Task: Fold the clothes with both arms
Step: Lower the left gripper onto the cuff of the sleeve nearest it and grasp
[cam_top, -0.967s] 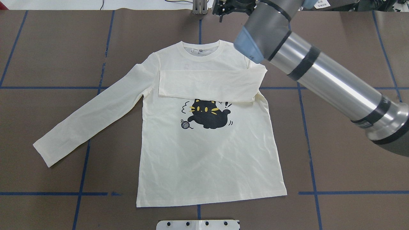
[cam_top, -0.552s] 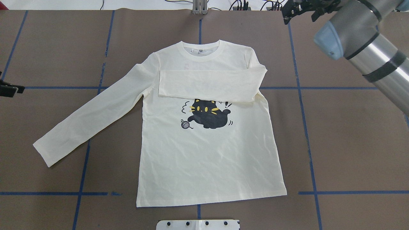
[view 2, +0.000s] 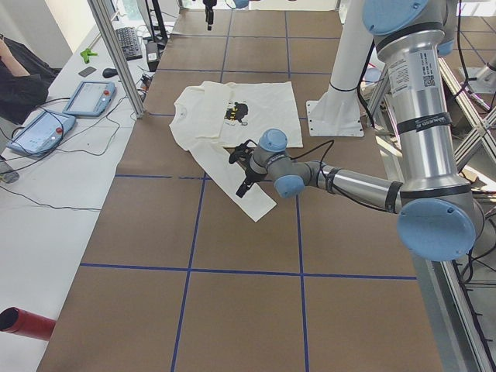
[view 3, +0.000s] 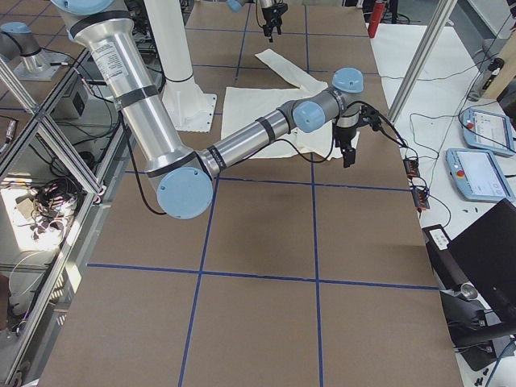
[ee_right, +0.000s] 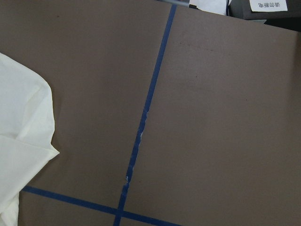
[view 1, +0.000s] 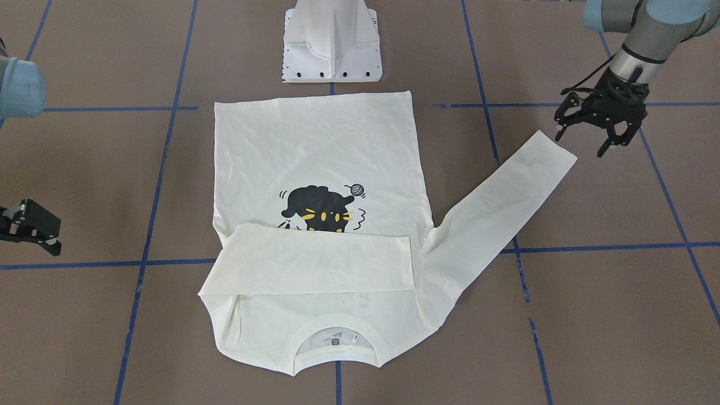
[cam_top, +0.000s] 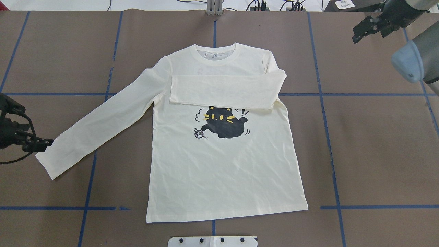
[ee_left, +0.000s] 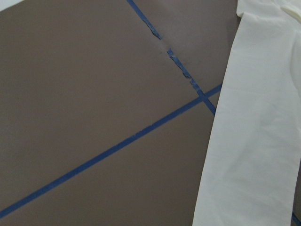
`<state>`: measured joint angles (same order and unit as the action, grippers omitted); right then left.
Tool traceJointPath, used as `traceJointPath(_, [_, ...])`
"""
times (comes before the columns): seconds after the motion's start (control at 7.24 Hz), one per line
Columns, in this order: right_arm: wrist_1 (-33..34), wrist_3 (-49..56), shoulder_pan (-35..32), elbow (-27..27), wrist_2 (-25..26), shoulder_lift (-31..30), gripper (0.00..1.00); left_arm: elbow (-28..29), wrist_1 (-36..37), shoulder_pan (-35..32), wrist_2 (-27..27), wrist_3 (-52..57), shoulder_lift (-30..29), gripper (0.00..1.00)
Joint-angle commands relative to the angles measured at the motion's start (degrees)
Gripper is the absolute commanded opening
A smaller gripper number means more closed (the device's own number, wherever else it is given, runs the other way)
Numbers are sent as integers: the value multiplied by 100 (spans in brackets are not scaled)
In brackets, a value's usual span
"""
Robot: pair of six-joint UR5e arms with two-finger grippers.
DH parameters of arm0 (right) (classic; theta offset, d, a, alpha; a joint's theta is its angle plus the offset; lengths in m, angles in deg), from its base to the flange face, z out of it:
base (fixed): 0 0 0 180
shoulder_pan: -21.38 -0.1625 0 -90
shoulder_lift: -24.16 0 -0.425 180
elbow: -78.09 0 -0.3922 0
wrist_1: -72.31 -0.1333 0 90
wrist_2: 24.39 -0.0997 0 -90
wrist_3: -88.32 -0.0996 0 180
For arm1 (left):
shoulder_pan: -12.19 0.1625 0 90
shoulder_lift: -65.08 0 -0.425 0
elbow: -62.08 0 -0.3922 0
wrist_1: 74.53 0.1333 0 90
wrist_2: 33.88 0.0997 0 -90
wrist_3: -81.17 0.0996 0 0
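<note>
Exterior front-facing view: you see the left gripper at the picture's right, its fingers spread and holding nothing. The cuff of the free sleeve lies just beside its fingertips, and the T-shirt lies flat and print-up on the table, farther along that sleeve. The right gripper sits at the picture's left, its two fingers parted and empty, well apart from the shirt. The folded sleeve crosses the chest on the side nearer this gripper, its upper edge touching the cat print. Overhead exterior view: the left gripper has one fingertip at the edge of the free sleeve close to the cuff; you cannot tell from here whether it touches the cloth. The right gripper hangs over bare table, beyond the shoulder that carries the folded sleeve. Exterior left view: the near arm's left gripper points down over the free sleeve, with the T-shirt beyond it. Exterior right view: the near arm's right gripper points down just past the T-shirt edge. Left wrist-mounted view: no fingers show; the free sleeve runs down the picture's right side, crossing a blue tape line. Right wrist-mounted view: no fingers show; a corner of the T-shirt lies at the left edge, with a blue tape line running under it.
</note>
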<state>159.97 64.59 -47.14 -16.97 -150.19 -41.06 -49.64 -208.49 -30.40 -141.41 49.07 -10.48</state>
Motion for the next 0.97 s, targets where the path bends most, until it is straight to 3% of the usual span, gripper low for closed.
traceJointPath(0.0, [-3, 0, -3, -30, 12, -87, 100, 1, 1, 844, 518, -182, 180, 85])
traceJointPath(0.41, [-11, -52, -3, -205, 21, -210, 100, 54, 10, 1163, 784, -182, 410, 75])
traceJointPath(0.83, [-11, -53, -3, -206, 30, -246, 100, 185, 1, 1462, 917, -182, 419, 75])
